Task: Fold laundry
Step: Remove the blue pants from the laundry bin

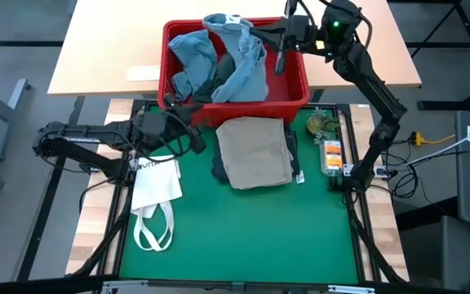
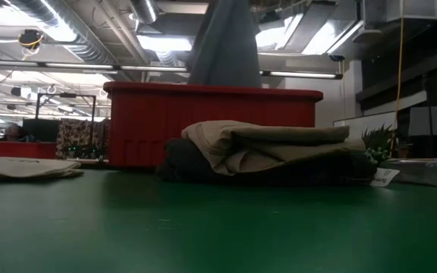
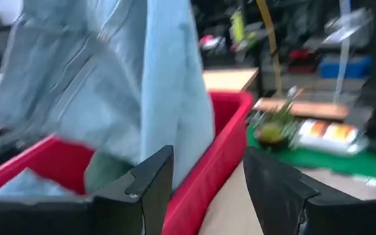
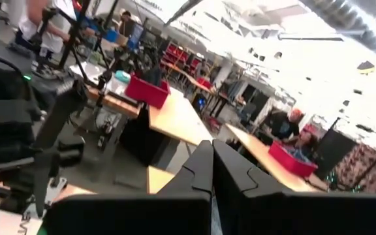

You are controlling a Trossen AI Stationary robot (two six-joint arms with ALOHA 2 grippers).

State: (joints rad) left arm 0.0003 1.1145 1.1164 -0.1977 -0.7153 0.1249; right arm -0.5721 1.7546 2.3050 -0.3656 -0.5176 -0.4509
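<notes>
**Light blue piece lifted out of the bin**

Right gripper (image 1: 277, 51) raised above the red bin (image 1: 300, 91), jaws pressed fully together on a pinch of the light blue piece (image 1: 247, 69). Held high probably to let the cloth hang free and pull clear of the other laundry in the bin, so that it can be carried to the green counter (image 1: 243, 237) for folding. Cloth draped downward from the jaws, its lower part resting inside the bin on a second blue piece (image 1: 192, 53).

Left gripper (image 1: 188, 131) raised above the near edge of the bin, jaws wide and holding nothing. In the left wrist view, the hanging cloth just ahead of the open jaws, apart from them; likely waiting there to catch a lower corner.

Folded beige piece (image 1: 254, 151) lying on a dark piece (image 1: 220, 170) at counter centre, well apart from both grippers. Tote bag (image 1: 155, 184) flat near the left arm.
</notes>
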